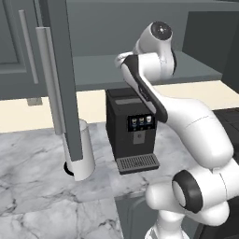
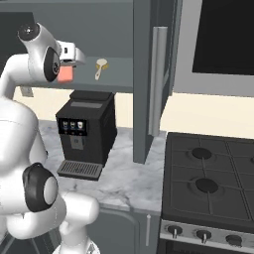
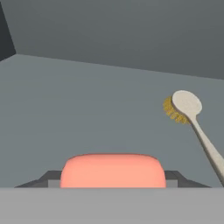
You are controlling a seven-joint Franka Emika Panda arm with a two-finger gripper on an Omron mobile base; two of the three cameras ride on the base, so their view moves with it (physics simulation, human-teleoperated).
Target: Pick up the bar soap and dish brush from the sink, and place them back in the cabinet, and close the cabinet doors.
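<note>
Reached up into the open cabinet [image 2: 119,74] with the gripper [image 3: 113,178], jaws spread fairly wide and clamped on the bar soap [image 3: 113,170], one dark finger tip flush against each short end of the salmon block in the hand view. Carried the soap low over the grey inner shelf [image 3: 87,118]; could not tell from the pictures whether its underside touched the shelf or hung just above it. Seen from the right base view as a coral patch [image 2: 65,74] under the white hand, at the shelf's front edge. Found the dish brush [image 3: 188,111] already lying on the same shelf, ahead and to the right of the soap in the hand view, well apart from it, round cream head with tan bristles farther in and pale handle running back toward the camera. Also spotted in the right base view [image 2: 100,67], just to the right of the hand. Noted both cabinet doors swung open, one [image 1: 63,79] at the left with its long silver bar handle, the other [image 2: 149,79] edge-on at the right. Below the cabinet, on the marble counter [image 1: 37,186], stood a black coffee machine [image 1: 130,130] and a white cylinder [image 1: 84,154]. Glimpsed a dark lower cabinet door below the counter's front edge beside the arm, and a gas stove [image 2: 208,183] to the right.
</note>
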